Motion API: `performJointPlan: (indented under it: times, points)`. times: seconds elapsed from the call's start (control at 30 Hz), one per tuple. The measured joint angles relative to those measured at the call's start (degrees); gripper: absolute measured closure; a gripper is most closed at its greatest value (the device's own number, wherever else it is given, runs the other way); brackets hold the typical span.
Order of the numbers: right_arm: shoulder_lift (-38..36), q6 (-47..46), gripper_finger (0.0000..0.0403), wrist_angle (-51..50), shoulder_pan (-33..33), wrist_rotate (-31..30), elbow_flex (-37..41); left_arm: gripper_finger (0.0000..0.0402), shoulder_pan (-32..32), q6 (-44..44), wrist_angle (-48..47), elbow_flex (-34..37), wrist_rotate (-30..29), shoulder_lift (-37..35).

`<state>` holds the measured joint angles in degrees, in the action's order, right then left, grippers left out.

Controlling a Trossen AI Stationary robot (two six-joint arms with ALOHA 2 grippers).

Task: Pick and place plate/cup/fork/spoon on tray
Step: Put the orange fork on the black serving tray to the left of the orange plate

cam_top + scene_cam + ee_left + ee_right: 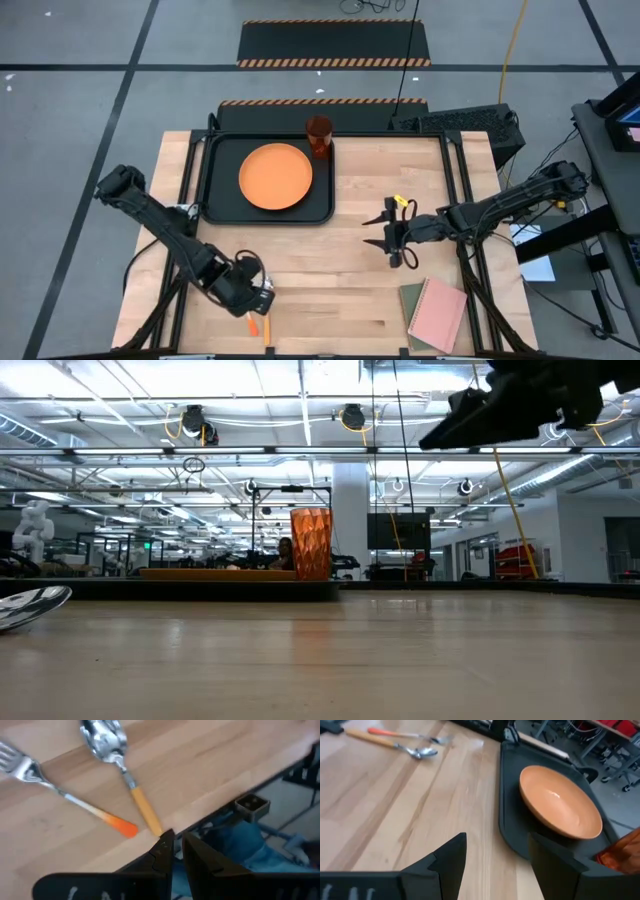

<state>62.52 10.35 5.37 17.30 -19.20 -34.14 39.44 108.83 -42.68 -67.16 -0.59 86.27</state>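
Note:
The black tray (218, 205) lies at the table's far left. The orange plate (275, 177) lies in it, and the orange-red cup (319, 135) stands upright at its far right corner. The fork (65, 795) and the spoon (122, 770) lie flat on the wood at the table's near edge, their orange handles side by side. My left gripper (175, 847) is raised just beyond the handle ends, its fingers almost together with nothing between them. My right gripper (390, 232) is open and empty above the table, right of the tray. My left gripper has one fingertip (166, 839) in line with the free end of the spoon's orange handle (154, 826). I cannot tell whether it touches it or is above it. The spoon lies flat on the table.
A pink notebook (438, 313) on a green one (411, 300) lies at the table's near right corner. A black mat with orange stripes (322, 101) lies on the floor beyond the far edge. Bare wood stretches between the tray and the notebook.

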Motion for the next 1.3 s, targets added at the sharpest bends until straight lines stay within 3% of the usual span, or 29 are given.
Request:
performJointPlan:
  times: [0.1,0.37,0.57,0.7,1.03,1.3]
  points:
    - [0.00,-0.01,0.0200,0.03,0.00,0.01,1.28,0.0360,1.31,4.63,-0.65,-1.20,-3.88,0.05]
    - [0.00,-1.10,0.0200,-0.04,0.52,2.07,2.69,0.0360,4.12,14.74,-5.43,-1.33,-3.91,0.08]
    - [0.00,-1.65,0.0200,-0.02,0.79,3.15,2.70,0.0359,5.70,17.39,-8.24,-1.31,-0.24,0.08]
    - [0.00,-0.63,0.0200,0.00,0.82,4.53,2.70,0.0359,6.85,21.78,-8.24,-1.31,0.13,0.08]
    - [0.00,0.74,0.0200,0.00,0.81,6.44,2.70,0.0358,6.39,22.79,-9.91,-1.31,0.27,0.54]
    - [0.00,0.68,0.0200,-0.17,0.83,9.26,2.70,0.0290,6.06,22.71,-10.22,-1.29,1.22,0.80]
